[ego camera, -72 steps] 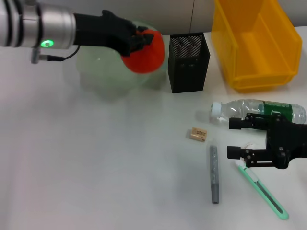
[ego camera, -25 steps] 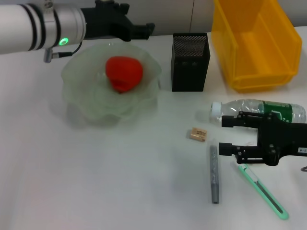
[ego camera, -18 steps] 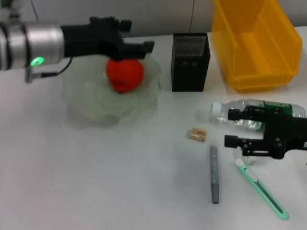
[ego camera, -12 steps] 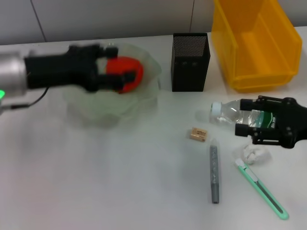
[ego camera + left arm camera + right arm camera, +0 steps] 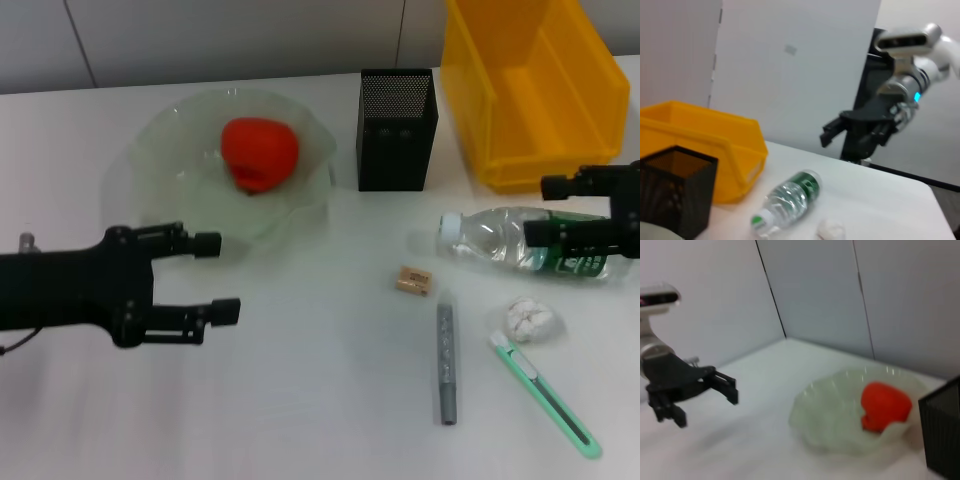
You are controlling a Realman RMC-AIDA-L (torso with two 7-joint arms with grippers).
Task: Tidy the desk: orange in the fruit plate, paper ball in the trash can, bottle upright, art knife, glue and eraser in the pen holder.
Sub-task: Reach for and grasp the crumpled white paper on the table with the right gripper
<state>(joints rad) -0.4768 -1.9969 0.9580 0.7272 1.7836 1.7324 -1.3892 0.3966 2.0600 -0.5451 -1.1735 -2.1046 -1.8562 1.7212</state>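
Red orange (image 5: 260, 152) in fruit plate (image 5: 160, 140); only head view shows eraser (image 5: 413, 280).

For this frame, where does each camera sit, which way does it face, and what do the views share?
Head view: above the desk, looking down; left gripper and right gripper, both open, show.
Left wrist view: low on the left arm, facing across to the bottle, trash can and the right gripper.
Right wrist view: on the right arm, facing the fruit plate, orange and left gripper.
Shared: pen holder.

Black metal-mesh pen holder (image 5: 396, 128), glossy yellow plastic trash can (image 5: 535, 95), translucent glass fruit plate (image 5: 160, 155).
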